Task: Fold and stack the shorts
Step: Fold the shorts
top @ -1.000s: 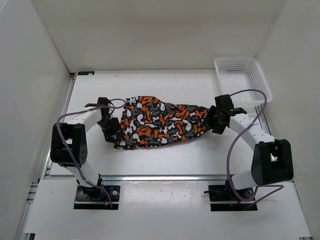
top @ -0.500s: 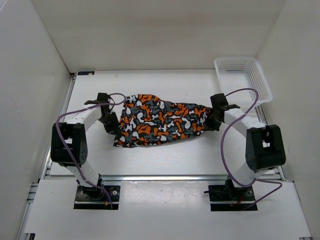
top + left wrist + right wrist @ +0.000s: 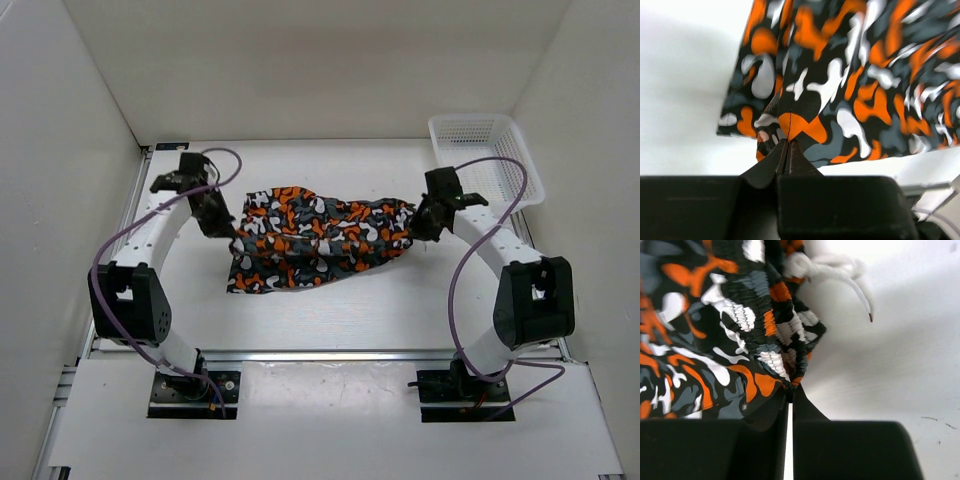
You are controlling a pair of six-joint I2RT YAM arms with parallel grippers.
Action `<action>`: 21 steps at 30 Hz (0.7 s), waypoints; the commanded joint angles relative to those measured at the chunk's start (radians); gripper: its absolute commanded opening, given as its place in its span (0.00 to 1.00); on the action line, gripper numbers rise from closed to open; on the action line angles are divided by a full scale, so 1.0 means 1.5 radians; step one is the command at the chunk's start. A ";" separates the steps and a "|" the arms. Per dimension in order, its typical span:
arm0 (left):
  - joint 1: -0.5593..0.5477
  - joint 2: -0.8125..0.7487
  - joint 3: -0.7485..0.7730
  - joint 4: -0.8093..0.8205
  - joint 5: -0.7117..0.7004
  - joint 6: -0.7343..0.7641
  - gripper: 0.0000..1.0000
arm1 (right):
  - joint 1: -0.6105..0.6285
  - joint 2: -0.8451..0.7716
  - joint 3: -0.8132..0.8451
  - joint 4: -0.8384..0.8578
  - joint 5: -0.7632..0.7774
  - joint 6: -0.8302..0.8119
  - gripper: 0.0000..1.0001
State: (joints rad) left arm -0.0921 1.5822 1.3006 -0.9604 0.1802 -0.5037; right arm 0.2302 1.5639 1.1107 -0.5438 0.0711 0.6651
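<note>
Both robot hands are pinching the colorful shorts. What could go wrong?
The left gripper and right gripper each pinch just a small edge of the shorts, so the cloth might slip out. The cloth bunches between them, so the fold could come out crooked. The white drawstring lies loose and might snag.

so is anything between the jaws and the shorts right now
Nothing visible does. The left jaws and right jaws are each shut straight on opposite ends of the shorts. The white basket sits at the far right, apart from the cloth.
</note>
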 commanded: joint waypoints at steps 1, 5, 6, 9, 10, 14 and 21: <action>0.037 -0.026 0.113 -0.056 -0.047 0.029 0.10 | 0.002 -0.044 0.081 -0.017 0.000 -0.017 0.00; 0.063 -0.047 0.128 -0.078 -0.041 0.041 0.10 | 0.009 -0.057 0.069 -0.017 0.000 -0.017 0.00; 0.074 -0.055 0.117 -0.078 -0.041 0.041 0.10 | 0.016 -0.063 0.056 -0.017 0.000 -0.017 0.00; 0.081 -0.080 0.026 -0.047 -0.041 0.041 0.10 | 0.024 -0.057 -0.011 0.014 -0.009 -0.017 0.00; 0.081 -0.087 -0.004 -0.035 -0.041 0.041 0.10 | 0.032 -0.057 -0.030 0.022 -0.016 -0.011 0.00; 0.081 -0.067 -0.154 0.023 -0.011 0.033 0.42 | 0.032 -0.021 -0.077 0.050 -0.046 -0.017 0.52; 0.087 -0.063 -0.070 0.023 0.008 0.027 0.85 | 0.012 -0.027 -0.046 0.033 -0.032 -0.029 0.82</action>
State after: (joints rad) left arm 0.0341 1.5448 1.0775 -0.9718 0.1795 -0.4618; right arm 0.2707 1.5558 0.9886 -0.5060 0.0082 0.6430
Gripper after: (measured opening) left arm 0.847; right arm 0.816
